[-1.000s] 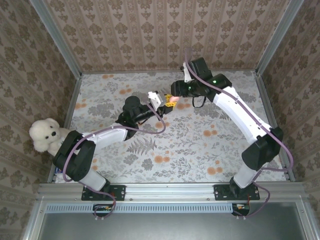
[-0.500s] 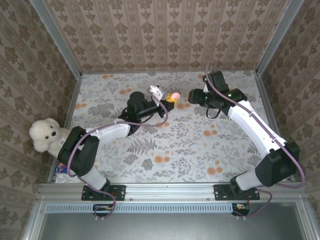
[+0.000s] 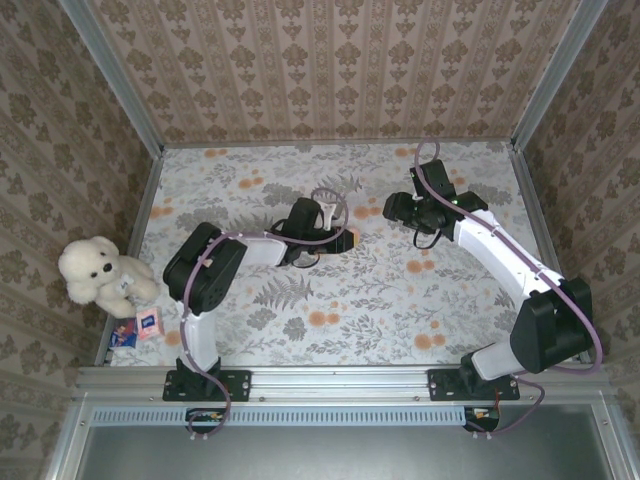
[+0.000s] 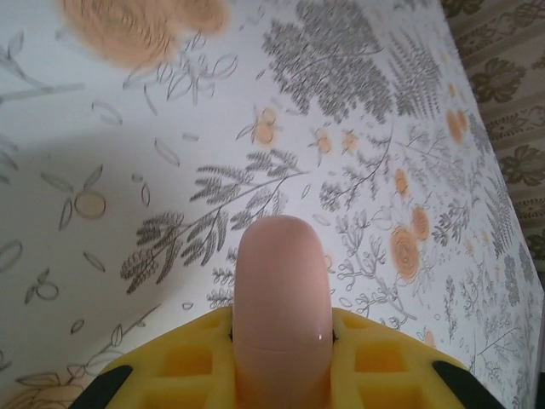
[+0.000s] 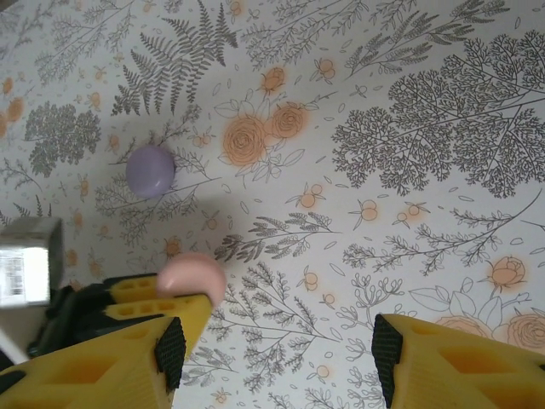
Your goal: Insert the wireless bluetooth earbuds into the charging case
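Floral table (image 3: 400, 310), both arms extended toward its middle.

Left gripper (image 3: 343, 238) is clamped on the pink charging case (image 4: 281, 281). The case's rounded end is seen projecting past the yellow fingers (image 4: 375, 366), above the tabletop.

Right gripper (image 5: 278, 348) is held open, with nothing between the jaws. In the right wrist view the case is seen just beside one fingertip, outside the gap.

A small purple rounded piece (image 5: 151, 169) is noted lying on the table, apart from the case and both grippers. Whether it is an earbud cannot be told.
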`<state>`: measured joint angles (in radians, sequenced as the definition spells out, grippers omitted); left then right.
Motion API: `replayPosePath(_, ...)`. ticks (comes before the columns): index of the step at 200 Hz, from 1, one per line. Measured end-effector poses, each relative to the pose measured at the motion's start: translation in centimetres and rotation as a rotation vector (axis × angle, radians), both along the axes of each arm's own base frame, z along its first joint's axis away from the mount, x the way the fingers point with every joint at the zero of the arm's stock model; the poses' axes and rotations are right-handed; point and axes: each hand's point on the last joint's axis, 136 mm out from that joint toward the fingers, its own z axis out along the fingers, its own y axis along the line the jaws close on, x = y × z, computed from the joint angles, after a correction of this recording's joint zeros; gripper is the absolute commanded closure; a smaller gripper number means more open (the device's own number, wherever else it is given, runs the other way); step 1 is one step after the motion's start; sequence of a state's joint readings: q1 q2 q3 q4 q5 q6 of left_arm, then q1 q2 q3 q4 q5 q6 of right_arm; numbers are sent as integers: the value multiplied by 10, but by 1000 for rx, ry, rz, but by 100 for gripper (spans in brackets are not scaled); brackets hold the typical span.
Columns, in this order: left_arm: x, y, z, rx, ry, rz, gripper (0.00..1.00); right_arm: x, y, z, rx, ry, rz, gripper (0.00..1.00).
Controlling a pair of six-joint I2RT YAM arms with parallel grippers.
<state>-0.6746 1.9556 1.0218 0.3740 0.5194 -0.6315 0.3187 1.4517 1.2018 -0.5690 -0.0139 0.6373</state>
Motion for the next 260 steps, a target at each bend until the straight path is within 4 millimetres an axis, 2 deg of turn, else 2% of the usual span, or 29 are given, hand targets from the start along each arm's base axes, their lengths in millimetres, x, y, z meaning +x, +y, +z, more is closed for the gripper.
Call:
replayPosePath(50, -5, 1, -12, 13, 79, 32, 68, 1, 0, 1, 8, -3, -9, 36)
replayPosePath(80, -6, 8, -21, 55, 112, 57, 47, 1, 0, 1, 11, -2, -13, 36)
replayPosePath(106, -6, 7, -17, 68, 96, 58, 32, 1, 0, 1, 12, -2, -14, 34)
replayPosePath(115, -6, 8, -14, 71, 92, 59, 18, 1, 0, 1, 12, -2, -14, 30)
replayPosePath(127, -6, 10, -9, 86, 74, 60, 1, 1, 0, 1, 11, -2, -14, 18)
replayPosePath(145, -3, 24, -3, 134, 60, 95, 0, 2, -2, 1, 8, -3, -26, 1)
replayPosePath(162, 2, 44, 3, 188, 45, 135, 0, 2, -7, 3, -4, -10, -31, 0)
replayPosePath(176, 6, 63, 17, 226, 13, 170, 0, 3, -13, 7, -12, -25, -49, 0)
replayPosePath(189, 12, 82, 37, 254, -40, 208, 0, 3, -23, 14, -36, -51, -68, 0)
replayPosePath(223, 27, 137, 116, 310, -319, 346, 0, 3, -55, 34, -172, -139, -137, 0)
replayPosePath(239, 29, 166, 151, 356, -500, 416, 0, 4, -73, 33, -266, -174, -174, 0)
replayPosePath(260, 27, 204, 179, 440, -708, 493, 0, 1, -100, 16, -401, -212, -236, 0)
